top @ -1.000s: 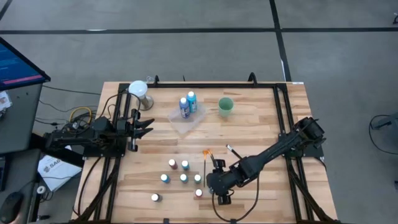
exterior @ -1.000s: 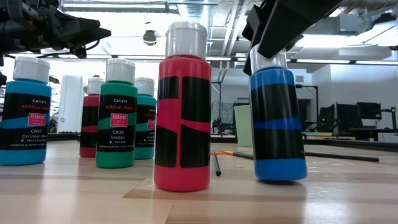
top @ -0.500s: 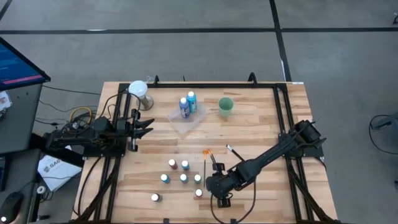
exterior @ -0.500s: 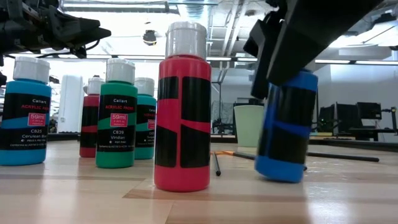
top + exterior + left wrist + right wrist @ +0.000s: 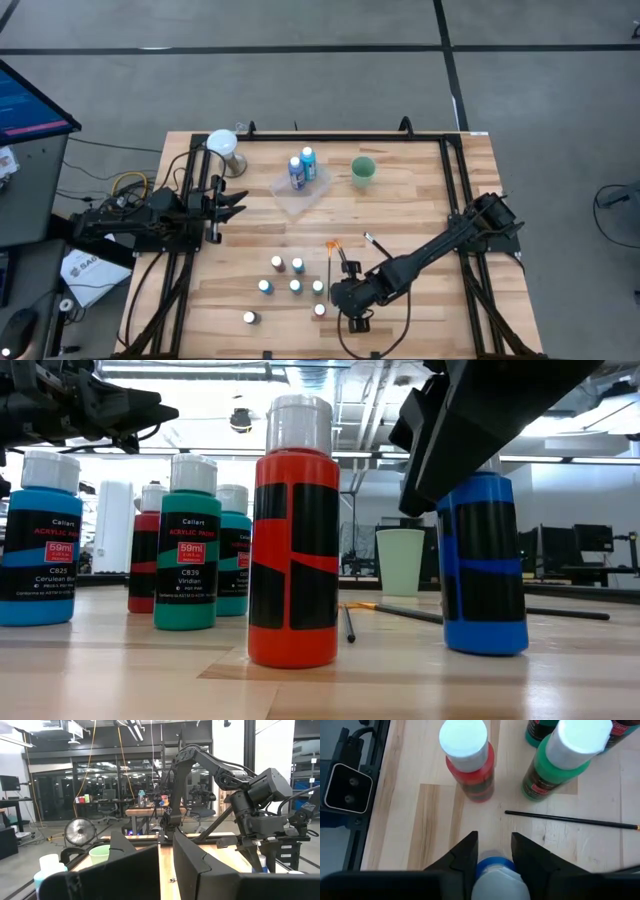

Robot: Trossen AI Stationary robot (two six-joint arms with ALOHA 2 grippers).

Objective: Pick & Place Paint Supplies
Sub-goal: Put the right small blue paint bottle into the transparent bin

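Observation:
My right gripper (image 5: 493, 839) reaches down over a small blue paint bottle (image 5: 485, 565) near the table's front edge; its fingers stand on either side of the bottle's top. In the high view my right gripper (image 5: 343, 300) hides that bottle. A red bottle (image 5: 468, 767) and a green one (image 5: 560, 767) stand on their bases just beyond it, and several more white-capped bottles (image 5: 285, 275) stand to their left. Thin dark brushes (image 5: 331, 262) lie flat beside them, one orange-tipped. My left gripper (image 5: 243, 203) waits shut at the table's left side. My right gripper has the blue bottle's white cap (image 5: 492, 879) between its two fingers (image 5: 468, 852), which come slanting down from the table's right side. The bottle stands upright with its base (image 5: 487, 645) on the table. The gripper body hides the cap in the low view.
A clear tray (image 5: 300, 192) with two taller blue bottles (image 5: 301, 168) sits at the far middle, and a green cup (image 5: 362, 171) is to its right. A white lamp (image 5: 222, 143) stands at the far left. Bare wood lies right of the brushes.
My right gripper has sunk a little over the blue bottle's cap. The bottle tipped over to one side, then came upright again, and now stands a little farther toward the table's right edge than before.

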